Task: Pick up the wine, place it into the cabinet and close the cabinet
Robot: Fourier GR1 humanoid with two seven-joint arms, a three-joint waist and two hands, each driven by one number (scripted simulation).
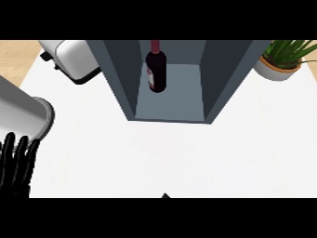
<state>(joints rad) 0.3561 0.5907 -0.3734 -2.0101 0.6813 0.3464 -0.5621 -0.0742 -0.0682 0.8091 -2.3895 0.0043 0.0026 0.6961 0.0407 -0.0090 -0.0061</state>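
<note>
A dark wine bottle with a red neck and a pale label stands upright inside the grey cabinet, near its left wall. The cabinet stands open toward me at the back middle of the white counter. My left hand rests open at the lower left edge, fingers straight and pointing up, well away from the cabinet. No hand touches the bottle. My right hand shows only as a small dark tip at the bottom centre edge of the head view. The cabinet's door is not visible.
A white toaster sits left of the cabinet. A potted green plant stands at the back right. A large grey cylinder lies at the left edge, just above my left hand.
</note>
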